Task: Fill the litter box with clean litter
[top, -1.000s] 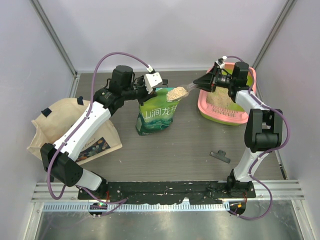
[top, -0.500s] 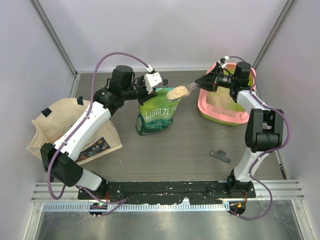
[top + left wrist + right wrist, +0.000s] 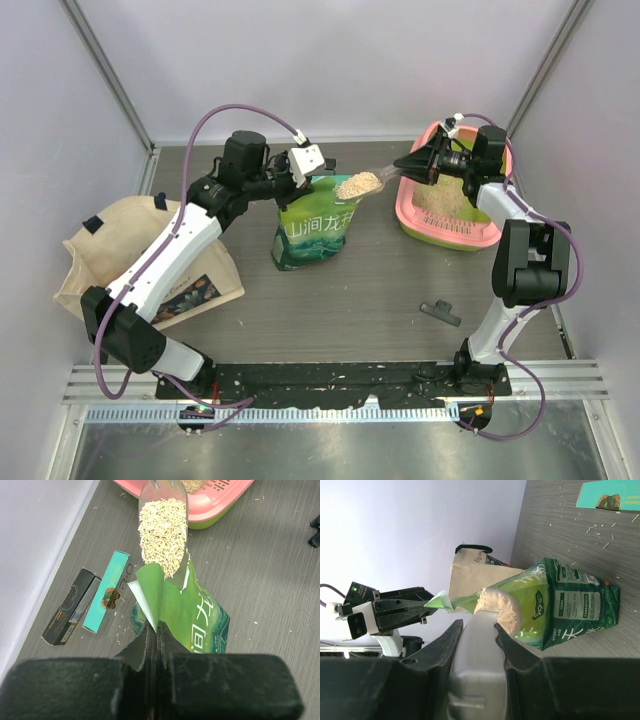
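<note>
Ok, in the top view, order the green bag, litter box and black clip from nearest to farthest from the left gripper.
1. green bag: its top flap is pinched by the left gripper.
2. litter box: far right of the table.
3. black clip: near right.

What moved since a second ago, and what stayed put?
The right end effector carried the scoop, heaped with litter, a little to the right, toward the litter box. Nothing was grabbed or let go. The left end effector kept pinching the green bag by its torn top, and the bag stayed standing in place.
</note>
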Controlling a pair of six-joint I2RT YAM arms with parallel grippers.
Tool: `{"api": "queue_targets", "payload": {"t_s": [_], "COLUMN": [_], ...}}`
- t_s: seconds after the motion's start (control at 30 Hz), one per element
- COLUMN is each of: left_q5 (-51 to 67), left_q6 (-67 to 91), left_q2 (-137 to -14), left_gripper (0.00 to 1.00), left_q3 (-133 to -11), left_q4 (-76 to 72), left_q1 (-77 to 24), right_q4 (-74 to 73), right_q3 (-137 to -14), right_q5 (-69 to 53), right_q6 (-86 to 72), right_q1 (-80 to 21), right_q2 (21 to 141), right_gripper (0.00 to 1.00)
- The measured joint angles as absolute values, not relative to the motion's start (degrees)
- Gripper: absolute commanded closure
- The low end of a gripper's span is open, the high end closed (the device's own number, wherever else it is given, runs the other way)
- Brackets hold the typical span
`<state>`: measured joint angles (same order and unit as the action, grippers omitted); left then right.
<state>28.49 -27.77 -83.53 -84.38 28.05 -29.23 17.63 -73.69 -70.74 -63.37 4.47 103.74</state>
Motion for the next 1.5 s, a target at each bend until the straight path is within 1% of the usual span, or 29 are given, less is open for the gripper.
{"api": "queue_targets", "payload": {"t_s": [0.73,1.5], "left_q5": [28.32,28.29], "left_q6": [-27.73,-28.53], "left_q2": [-83.85,-86.08], "left_gripper": [1.0,1.0], "left_q3": [-84.38,-86.13], "left_q4": [27.75,28.01], "left_q1": [-29.23,-29.19], "right_q4": [19.77,22.09], "right_q3": [-72.38,-70.37], "right_q5": [-71.75,-72.38], "right_q6": [-64.9,-66.65], "right_q1": [5.1,10.7], "right_q2": [101.86,100.2], "right_gripper": [0.99,0.99]}}
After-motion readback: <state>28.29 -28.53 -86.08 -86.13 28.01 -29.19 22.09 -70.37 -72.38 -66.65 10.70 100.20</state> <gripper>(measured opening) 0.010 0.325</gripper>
